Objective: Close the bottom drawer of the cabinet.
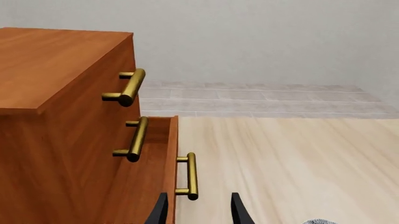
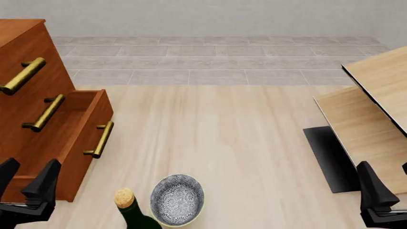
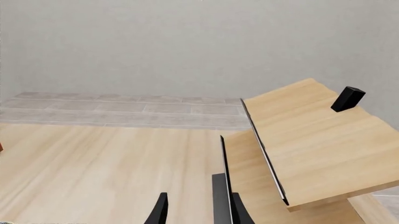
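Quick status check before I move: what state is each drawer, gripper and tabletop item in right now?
bottom drawer: pulled out, open
middle drawer: shut
top drawer: shut
left gripper: open, holding nothing
right gripper: open, holding nothing
bottle: upright, corked
bowl: upright, empty

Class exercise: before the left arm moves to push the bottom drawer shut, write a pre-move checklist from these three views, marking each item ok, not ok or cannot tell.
1. Bottom drawer pulled out of the cabinet, needs closing: ok.
2. Left gripper near the drawer front, jaws apart and empty: ok.
3. Drawer's brass handle in sight ahead of the jaws: ok.
4. Bottle and bowl stand clear of the drawer front: ok.
5. Right gripper far from the cabinet: ok.
6. Drawer inside free of items: cannot tell.
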You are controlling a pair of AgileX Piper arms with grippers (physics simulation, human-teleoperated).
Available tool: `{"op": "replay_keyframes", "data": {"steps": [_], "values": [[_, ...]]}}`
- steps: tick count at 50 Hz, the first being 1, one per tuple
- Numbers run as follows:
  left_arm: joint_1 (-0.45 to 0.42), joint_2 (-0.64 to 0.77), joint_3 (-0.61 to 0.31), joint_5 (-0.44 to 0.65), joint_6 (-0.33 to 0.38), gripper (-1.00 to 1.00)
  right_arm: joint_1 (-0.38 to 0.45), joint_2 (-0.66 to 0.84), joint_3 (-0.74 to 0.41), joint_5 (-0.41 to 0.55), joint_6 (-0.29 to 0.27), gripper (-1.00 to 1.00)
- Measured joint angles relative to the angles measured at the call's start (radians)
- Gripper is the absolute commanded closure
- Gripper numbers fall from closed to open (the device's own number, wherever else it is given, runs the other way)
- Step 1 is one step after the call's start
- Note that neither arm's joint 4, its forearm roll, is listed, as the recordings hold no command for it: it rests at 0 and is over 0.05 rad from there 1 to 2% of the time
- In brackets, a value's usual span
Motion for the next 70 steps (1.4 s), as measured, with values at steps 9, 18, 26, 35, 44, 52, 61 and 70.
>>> {"op": "replay_keyframes", "data": {"steps": [9, 18, 26, 35, 44, 52, 61, 70], "values": [[-0.049, 0.151, 0.001, -0.106, -0.013, -1.00, 0.006, 0.000, 0.000, 0.000, -0.005, -1.00], [-0.103, 0.321, 0.002, -0.231, -0.026, -1.00, 0.011, 0.000, 0.000, 0.001, -0.010, -1.00], [-0.154, 0.465, 0.002, -0.338, -0.032, -1.00, 0.014, 0.000, 0.000, 0.002, -0.014, -1.00], [-0.181, 0.655, 0.002, -0.489, -0.038, -1.00, 0.016, 0.000, 0.001, 0.003, -0.016, -1.00], [-0.193, 0.838, 0.002, -0.639, -0.033, -1.00, 0.016, 0.000, 0.001, 0.004, -0.016, -1.00], [-0.201, 1.005, 0.002, -0.778, -0.035, -1.00, 0.015, 0.001, 0.001, 0.005, -0.015, -1.00], [-0.207, 1.174, 0.002, -0.916, -0.043, -1.00, 0.015, 0.000, 0.001, 0.005, -0.015, -1.00], [-0.206, 1.316, 0.002, -1.033, -0.047, -1.00, 0.016, 0.000, 0.001, 0.004, -0.015, -1.00]]}}
